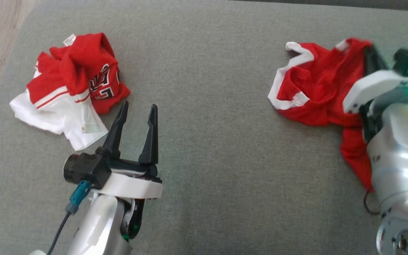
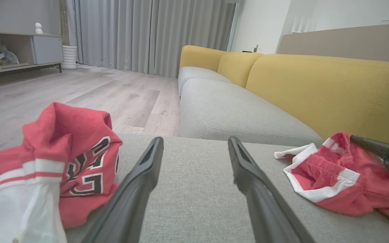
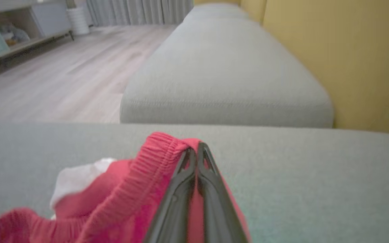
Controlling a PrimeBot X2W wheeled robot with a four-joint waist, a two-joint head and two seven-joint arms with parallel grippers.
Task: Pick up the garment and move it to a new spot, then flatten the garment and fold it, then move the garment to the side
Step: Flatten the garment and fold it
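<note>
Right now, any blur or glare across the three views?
Head view: right gripper smeared, left gripper crisp. Right wrist view: soft throughout, shorts blurriest near the bottom edge. Left wrist view: sharp, no glare.

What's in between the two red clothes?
Bare grey cushion, with the open left claw poking up beside the lettered jersey. The head view shows it.

The right arm (image 1: 398, 148) covers part of the red garment (image 1: 317, 92) beneath it.
</note>
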